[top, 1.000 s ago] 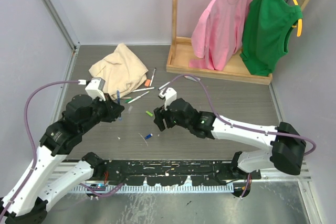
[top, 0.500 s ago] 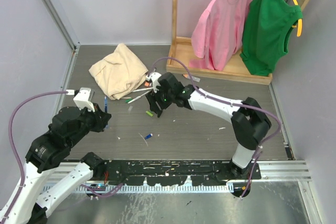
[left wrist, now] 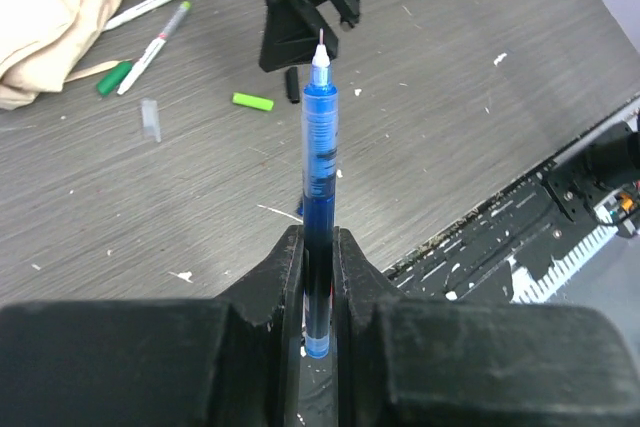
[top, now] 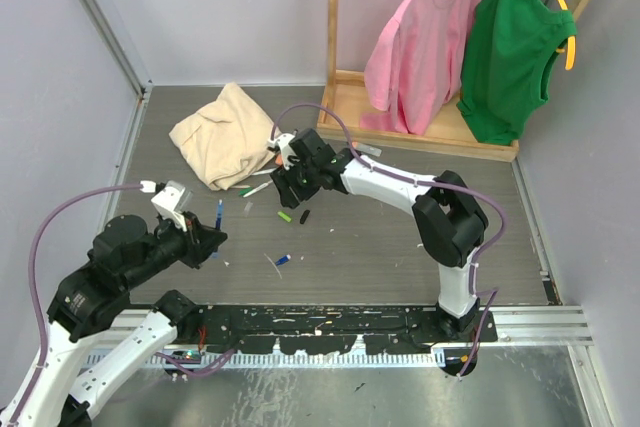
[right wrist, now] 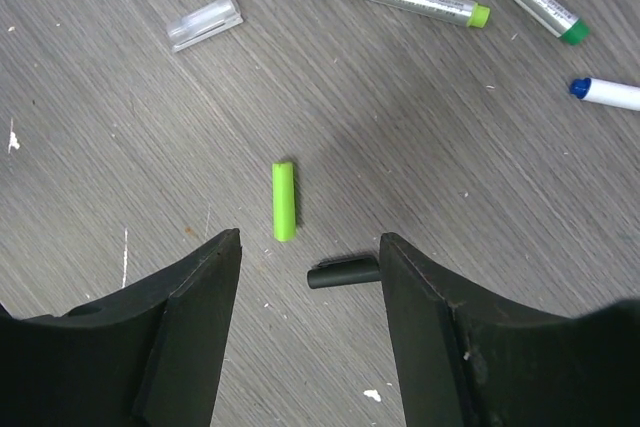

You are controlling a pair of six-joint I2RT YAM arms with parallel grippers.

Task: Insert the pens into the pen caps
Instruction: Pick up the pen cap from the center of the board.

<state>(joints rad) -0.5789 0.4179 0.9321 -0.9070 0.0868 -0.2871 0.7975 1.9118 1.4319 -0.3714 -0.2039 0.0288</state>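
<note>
Near the counter's middle, the right fingers have just arrived, open but narrowing around the green cap and black cap, perhaps choosing one. The left fingers stay clamped on the upright blue pen.

Left arm was folded low on its own side, elbow bent, forearm pointing toward the table's middle. Left gripper had its jaws pressed tight on the lower barrel of a blue pen, which stood straight out from between them, tip away from the wrist.

Right arm rose from its base to a high elbow, then stretched far forward and across to the left. Right gripper pointed down at the table, low over it. Its jaws stood well apart and gripped nothing.
</note>
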